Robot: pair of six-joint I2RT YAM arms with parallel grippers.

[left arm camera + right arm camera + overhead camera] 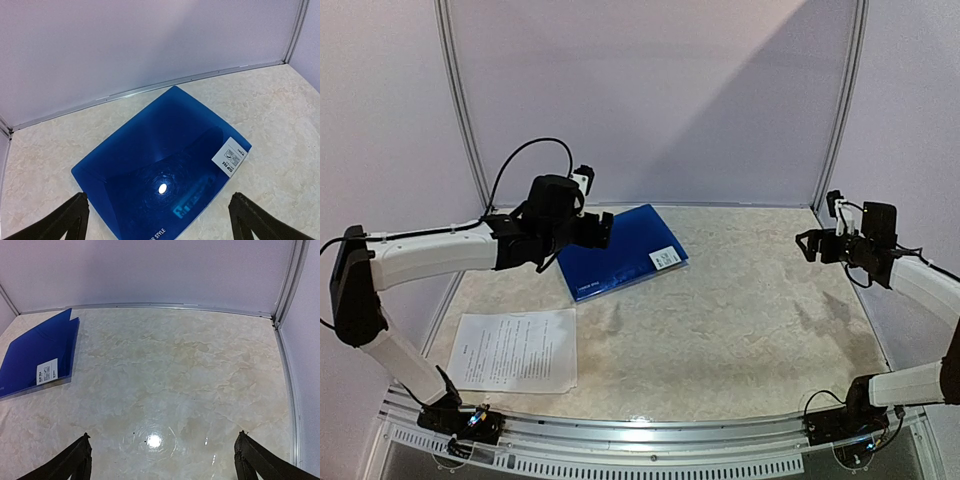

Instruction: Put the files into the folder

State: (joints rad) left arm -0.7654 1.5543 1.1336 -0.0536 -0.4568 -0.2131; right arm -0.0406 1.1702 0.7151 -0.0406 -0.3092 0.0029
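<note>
The blue folder [625, 251] lies shut and flat at the back left of the table, white label at its right corner. It also shows in the left wrist view [160, 165] and in the right wrist view [37, 357]. The files [515, 350] are white printed sheets lying flat at the front left. My left gripper [603, 230] hovers above the folder's left part, open and empty, its fingertips [70, 215] spread wide. My right gripper [810, 243] is open and empty, held above the table's right side, far from the folder.
The table [740, 330] has a pale marbled top. White walls with metal rails close the back and sides. The rail at the front edge carries both arm bases.
</note>
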